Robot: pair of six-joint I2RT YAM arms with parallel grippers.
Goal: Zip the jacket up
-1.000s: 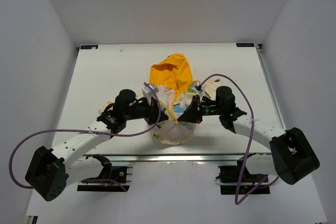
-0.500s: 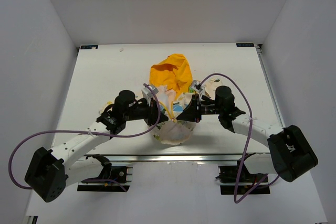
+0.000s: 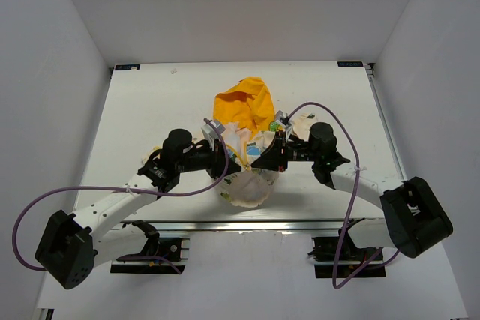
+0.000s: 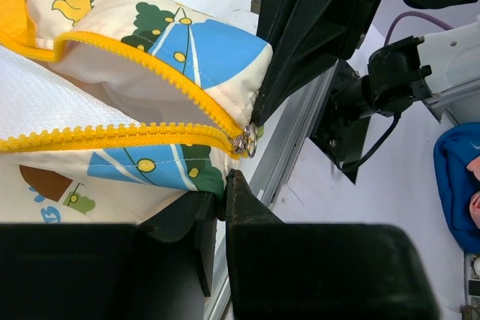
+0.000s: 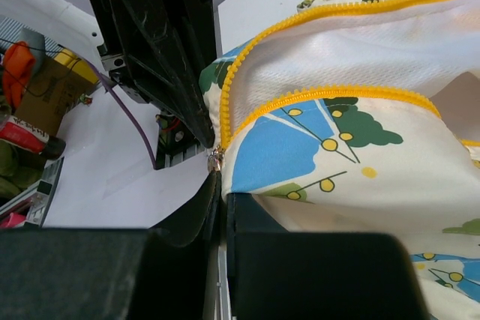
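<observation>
The jacket (image 3: 247, 185) lies bunched in the middle of the table, its yellow-orange hood (image 3: 244, 104) toward the far side. My left gripper (image 3: 226, 162) and right gripper (image 3: 262, 160) meet over its bottom hem, almost touching. In the left wrist view the left gripper (image 4: 225, 185) is shut on the cream printed hem just below the metal zipper slider (image 4: 246, 141). In the right wrist view the right gripper (image 5: 223, 189) is shut on the hem right at the slider (image 5: 216, 160). The two yellow zipper strips (image 5: 337, 94) spread apart above the slider.
The table's near edge with its metal rail (image 3: 247, 224) lies just below the jacket. White walls enclose the table on three sides. Purple cables (image 3: 45, 207) loop from both arms. Each wrist view shows the other gripper's black fingers (image 4: 300, 50) close by.
Both grippers stay clamped at the hem. The right arm has edged slightly left and away from me, and the jacket's bottom has bunched a little more.
</observation>
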